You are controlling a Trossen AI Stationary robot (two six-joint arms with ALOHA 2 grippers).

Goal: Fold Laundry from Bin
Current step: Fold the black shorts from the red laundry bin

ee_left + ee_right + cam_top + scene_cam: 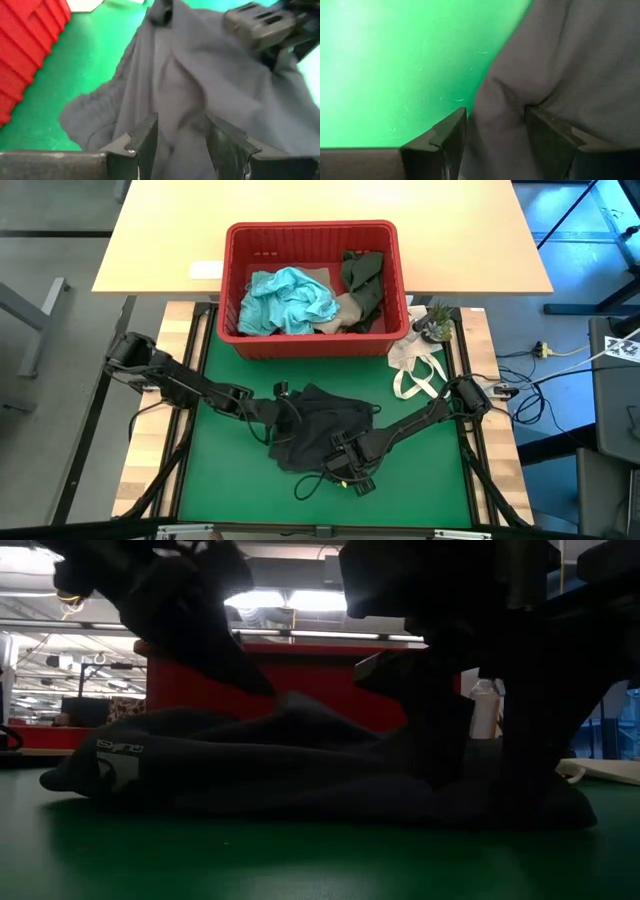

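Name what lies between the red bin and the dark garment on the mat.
In the high view, only bare green mat lies between the bin and the dark garment.

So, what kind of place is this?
Probably a robotics lab or workshop: a green work mat under two robot arms, loose cables on the floor, and ceiling strip lights in a large hall.

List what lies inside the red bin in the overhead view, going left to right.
Teal garment → beige garment → dark olive garment, all inside the bin.
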